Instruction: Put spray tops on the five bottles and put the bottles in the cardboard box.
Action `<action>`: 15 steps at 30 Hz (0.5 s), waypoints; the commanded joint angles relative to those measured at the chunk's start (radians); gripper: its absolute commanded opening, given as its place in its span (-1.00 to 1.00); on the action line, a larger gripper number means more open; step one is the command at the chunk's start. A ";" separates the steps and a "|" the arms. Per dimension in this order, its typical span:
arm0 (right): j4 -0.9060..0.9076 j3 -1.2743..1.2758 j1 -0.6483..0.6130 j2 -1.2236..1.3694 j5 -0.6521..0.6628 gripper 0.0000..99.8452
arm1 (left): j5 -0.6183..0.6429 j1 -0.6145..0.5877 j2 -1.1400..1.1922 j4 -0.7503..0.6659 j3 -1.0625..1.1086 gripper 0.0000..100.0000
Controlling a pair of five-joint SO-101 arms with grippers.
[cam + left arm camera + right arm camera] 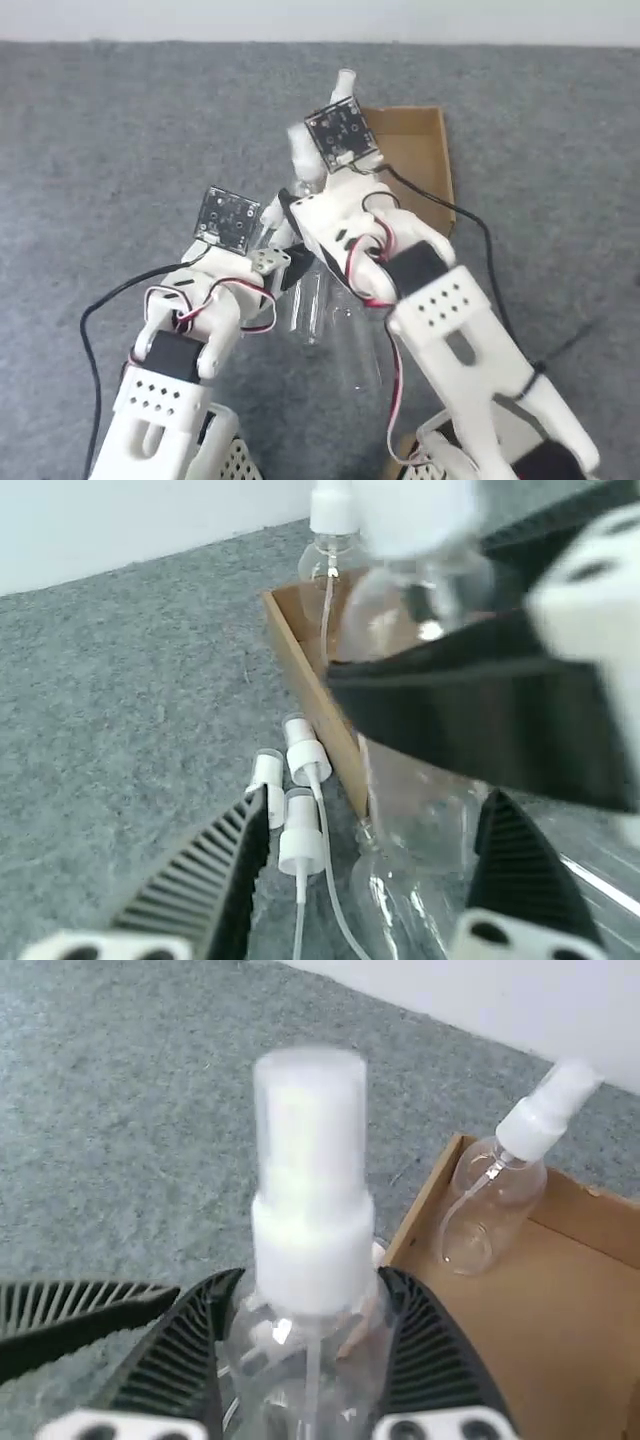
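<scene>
**Right jaws clamped on a topped bottle, box just ahead**

Jaws of the right gripper (305, 1355) are seen clamped on the shoulders of a clear bottle (290, 1345). Its spray top (308, 1160) is already fitted. The bottle's long axis runs straight out from between the jaws, with the top at the far end, away from the wrist.

The box (432, 1195) lies just beyond the held bottle and a little to one side, its near wall close to the jaws. A second bottle (495, 1200), also topped, is leaning in the far corner of the box. The floor between it and the near wall is bare.

In the high view the right arm is placed against the box, and the left arm is farther off. The drop is therefore judged to belong to the right arm: a short carry over the near wall, then a release onto the bare floor, kept off the second bottle.

Jaws of the left gripper (368, 875) are held apart with nothing gripped. The bare bottles (335, 320) lie on the mat (120, 130) under and between the two arms. Loose tops (300, 830) are gathered on the mat just outside the box wall.
</scene>
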 commanded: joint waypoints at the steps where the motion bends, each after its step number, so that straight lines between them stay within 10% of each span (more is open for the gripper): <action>1: 0.085 -0.063 -0.008 -0.133 -0.005 -0.99 | -0.005 -0.020 -0.020 -0.032 -0.005 -0.39; 15: 0.047 -0.307 0.360 0.099 0.094 -0.99 | -0.006 -0.026 -0.029 -0.037 0.018 -0.50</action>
